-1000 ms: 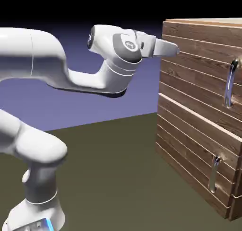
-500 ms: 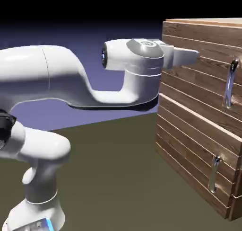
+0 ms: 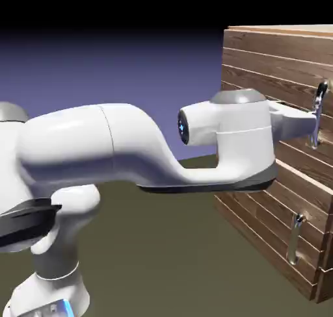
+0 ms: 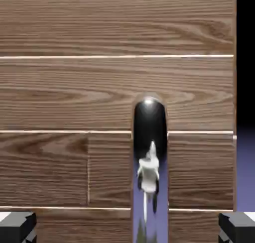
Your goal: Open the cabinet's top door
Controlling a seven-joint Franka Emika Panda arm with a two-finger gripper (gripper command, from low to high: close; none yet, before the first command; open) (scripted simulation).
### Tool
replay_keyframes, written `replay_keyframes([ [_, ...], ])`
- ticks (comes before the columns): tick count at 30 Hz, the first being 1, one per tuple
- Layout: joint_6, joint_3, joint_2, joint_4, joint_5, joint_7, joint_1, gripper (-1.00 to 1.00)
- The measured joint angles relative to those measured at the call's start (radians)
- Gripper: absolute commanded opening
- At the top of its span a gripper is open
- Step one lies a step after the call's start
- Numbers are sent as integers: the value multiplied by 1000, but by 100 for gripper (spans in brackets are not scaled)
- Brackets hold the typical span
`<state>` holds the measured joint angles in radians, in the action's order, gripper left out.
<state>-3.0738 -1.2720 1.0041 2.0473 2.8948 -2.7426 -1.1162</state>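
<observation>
From outside, my own wrist covers much of the top door [image 3: 273,75], and my fingers [image 3: 311,122] cannot be made out singly against the curved handle [image 3: 317,111]. The cabinet [image 3: 260,199] runs off the right edge. In the hand view only the two finger [image 4: 17,226] tops show at the bottom edge, and the handle's lower end is cut off there.

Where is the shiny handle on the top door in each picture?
Exterior view: the top door's handle is at the right edge, upper half, just past the open hand.
Hand view: the handle runs up from the bottom middle, between the fingertips.
Shared landmark: the brown planks of the top door.
</observation>
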Motion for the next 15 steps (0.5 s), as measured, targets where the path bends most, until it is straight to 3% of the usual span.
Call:
replay_keyframes([
  [5, 8, -80, -26, -115, 1, 4, -145, 0],
  [6, 10, -98, -32, -142, 1, 5, -178, -100],
  [15, 128, 54, -107, 72, 3, -120, 75, -100],
])
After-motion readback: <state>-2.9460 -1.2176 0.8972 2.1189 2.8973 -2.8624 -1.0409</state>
